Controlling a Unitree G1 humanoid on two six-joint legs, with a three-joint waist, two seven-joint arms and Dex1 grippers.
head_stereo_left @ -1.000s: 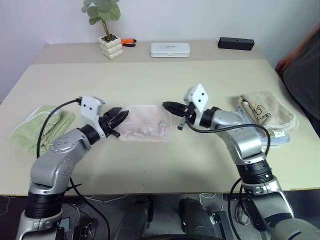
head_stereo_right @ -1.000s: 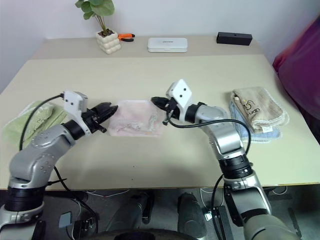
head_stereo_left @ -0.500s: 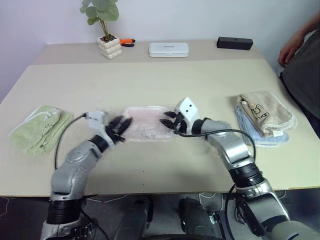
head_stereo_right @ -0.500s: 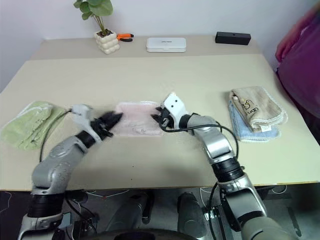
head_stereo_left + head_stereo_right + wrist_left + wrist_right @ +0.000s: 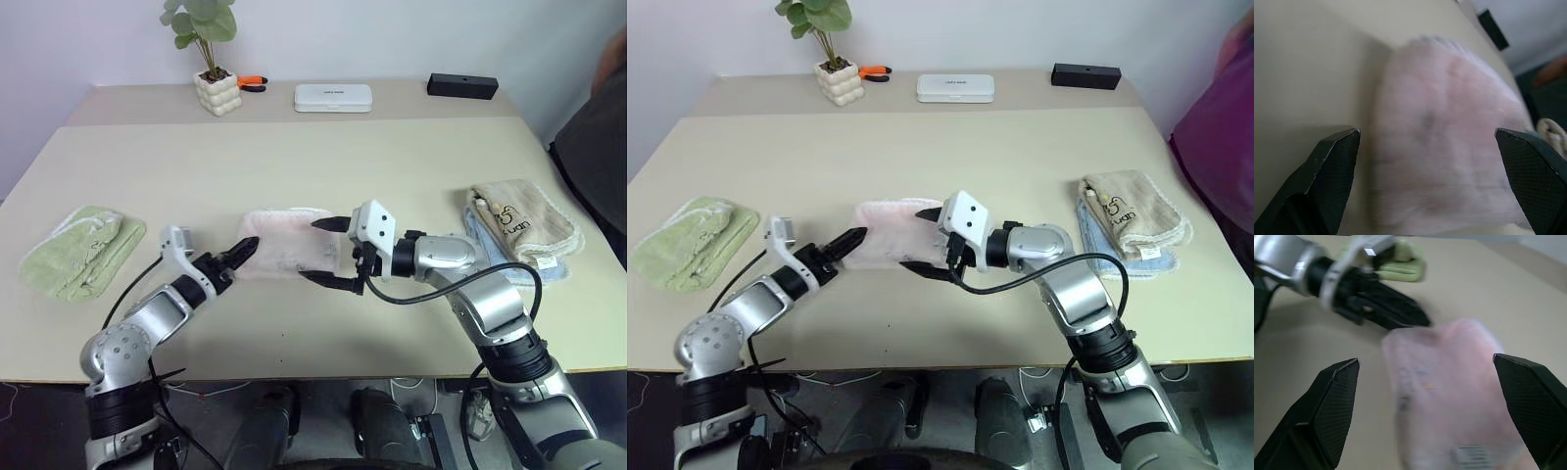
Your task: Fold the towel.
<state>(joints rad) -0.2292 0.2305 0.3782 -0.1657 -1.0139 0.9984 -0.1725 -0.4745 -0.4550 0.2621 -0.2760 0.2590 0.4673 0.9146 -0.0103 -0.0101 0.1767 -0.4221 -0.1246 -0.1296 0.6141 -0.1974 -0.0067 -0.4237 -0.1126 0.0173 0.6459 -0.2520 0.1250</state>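
The pale pink towel (image 5: 290, 243) lies folded flat in the middle of the surface (image 5: 294, 166), between the two grippers. The left gripper (image 5: 238, 253) sits at its left edge, fingers spread and empty. The right gripper (image 5: 329, 253) hovers over its right edge, fingers also wide apart, holding nothing. The head views add a green towel (image 5: 73, 250) far left, a beige towel (image 5: 519, 220) stacked on a blue one far right, and a potted plant (image 5: 211, 59) at the far side. The right wrist view shows the left gripper's black fingers (image 5: 1396, 308) touching the pink towel's edge, which the left wrist view does not settle.
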